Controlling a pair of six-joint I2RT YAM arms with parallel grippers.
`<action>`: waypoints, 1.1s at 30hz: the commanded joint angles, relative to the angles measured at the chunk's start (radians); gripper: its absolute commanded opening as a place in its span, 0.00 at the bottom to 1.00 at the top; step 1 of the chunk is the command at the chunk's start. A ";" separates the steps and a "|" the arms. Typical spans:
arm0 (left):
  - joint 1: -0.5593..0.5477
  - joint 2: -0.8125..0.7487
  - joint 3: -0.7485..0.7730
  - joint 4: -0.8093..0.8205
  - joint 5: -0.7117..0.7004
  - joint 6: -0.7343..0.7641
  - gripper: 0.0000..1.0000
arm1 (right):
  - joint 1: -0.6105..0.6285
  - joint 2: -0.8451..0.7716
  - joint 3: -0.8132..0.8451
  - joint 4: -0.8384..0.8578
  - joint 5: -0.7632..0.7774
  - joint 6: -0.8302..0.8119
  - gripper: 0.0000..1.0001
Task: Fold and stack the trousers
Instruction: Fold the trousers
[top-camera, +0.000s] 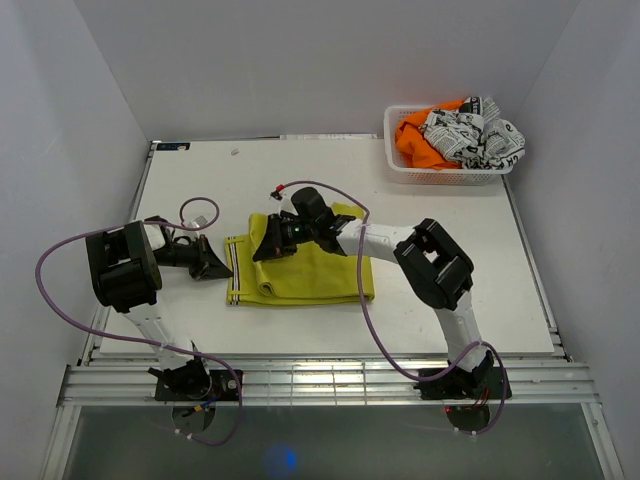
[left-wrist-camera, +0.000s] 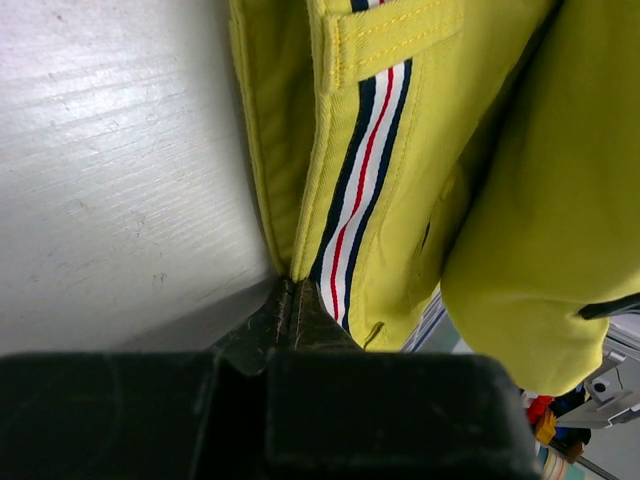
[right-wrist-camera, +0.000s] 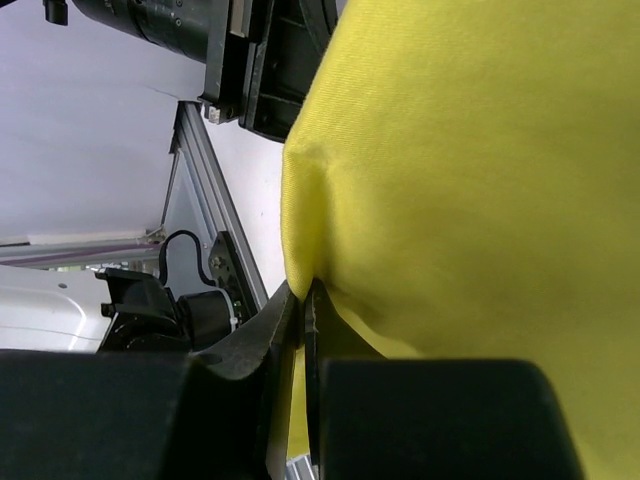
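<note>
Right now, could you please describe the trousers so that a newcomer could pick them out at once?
On the white table, look at the middle. The trousers lie there as a folded rectangle, pinched by the left gripper and the right gripper. They are plain yellow with a striped waistband, unlike the orange garment and printed cloth in the far-right basket.

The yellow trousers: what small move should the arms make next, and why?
Probably the right gripper should carry its pinched cloth left and down to the edge that the left gripper pins, since the trousers look only partly folded.
</note>
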 joint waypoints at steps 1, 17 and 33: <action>-0.014 -0.025 -0.013 0.038 -0.010 0.003 0.00 | 0.027 0.015 0.065 0.085 0.004 0.046 0.08; -0.031 -0.038 -0.036 0.074 -0.018 -0.042 0.00 | 0.058 0.136 0.190 0.113 0.067 0.186 0.08; -0.034 -0.030 -0.044 0.093 -0.018 -0.066 0.00 | 0.124 0.237 0.253 0.113 0.108 0.274 0.08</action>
